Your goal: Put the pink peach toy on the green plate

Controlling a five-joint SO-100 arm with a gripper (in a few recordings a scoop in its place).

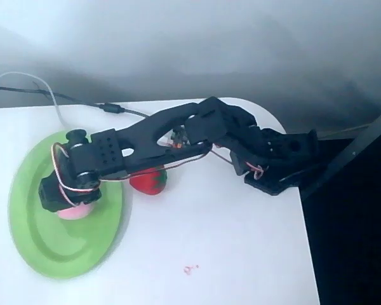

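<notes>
peach over the plate

in the overhead view the black gripper [66,202] hangs above the green plate [47,254], covering most of the pink peach toy [75,213] (whether it clasps it, i cannot tell). a red strawberry toy [150,182] lies at the plate's 3 o'clock, on the white table [228,254].

Soft colours on a white counter [241,254]

The green plate [44,244] is light green and plain; the pink peach toy [73,212] on it is pale pink. The strawberry toy [149,182] is red with a green patch. The arm [178,136] is black, with white and reddish wires.
</notes>
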